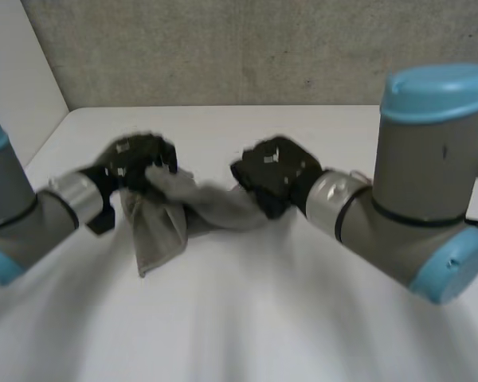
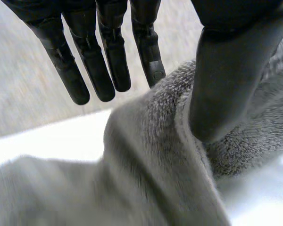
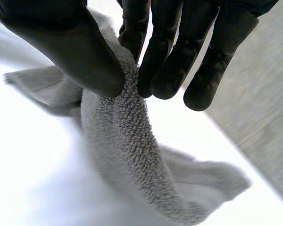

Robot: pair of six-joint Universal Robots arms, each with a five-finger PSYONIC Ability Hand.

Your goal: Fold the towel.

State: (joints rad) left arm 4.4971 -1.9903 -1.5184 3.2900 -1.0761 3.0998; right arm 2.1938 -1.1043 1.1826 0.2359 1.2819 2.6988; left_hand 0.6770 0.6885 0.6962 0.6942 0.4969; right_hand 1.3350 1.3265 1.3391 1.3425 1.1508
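Note:
A grey towel hangs bunched between my two hands above the white table. My left hand is at the towel's left end. In the left wrist view its fingers stretch straight, clear of the towel, and only the thumb rests on the cloth's edge. My right hand holds the towel's right end. In the right wrist view the thumb and fingertips pinch a fold of the towel, which droops from the pinch toward the table.
A grey wall rises behind the table's far edge. Both arms reach in from the sides, the left arm and the right arm, with bare tabletop in front of the towel.

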